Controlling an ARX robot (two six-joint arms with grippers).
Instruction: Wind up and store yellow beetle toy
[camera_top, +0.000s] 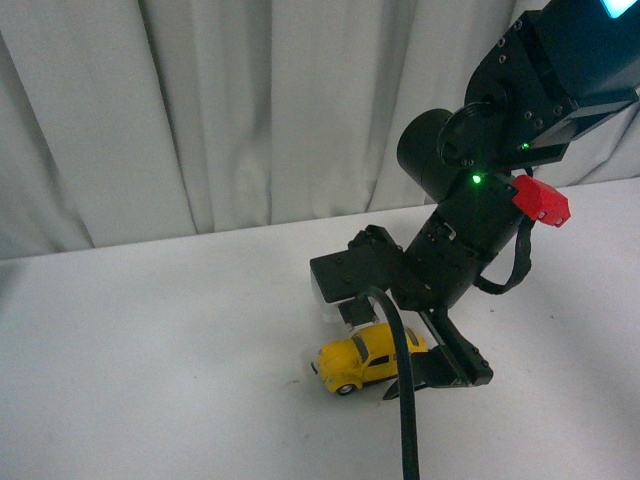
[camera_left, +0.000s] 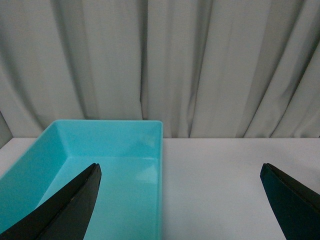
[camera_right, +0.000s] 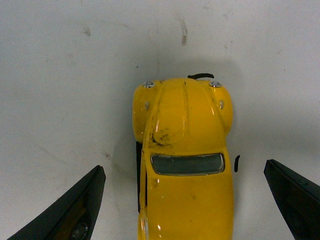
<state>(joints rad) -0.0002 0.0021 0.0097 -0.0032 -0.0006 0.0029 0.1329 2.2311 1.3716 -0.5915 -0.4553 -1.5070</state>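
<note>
Your right pincer (camera_right: 182, 166) hangs with its jaws wide apart. The yellow beetle toy (camera_right: 183, 150) sits on the white table (camera_right: 60, 75) between them, touching neither finger, its bonnet pointing away from the wrist. Your left pincer (camera_left: 180, 170) is likewise spread, with a teal bin (camera_left: 107, 145) just ahead by one finger.

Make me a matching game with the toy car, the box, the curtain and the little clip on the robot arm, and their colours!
Things:
1. toy car
2. box
3. curtain
4. clip

Colours:
A. red
B. pale grey
C. yellow
D. turquoise

Pairs: 1-C, 2-D, 3-B, 4-A
</note>
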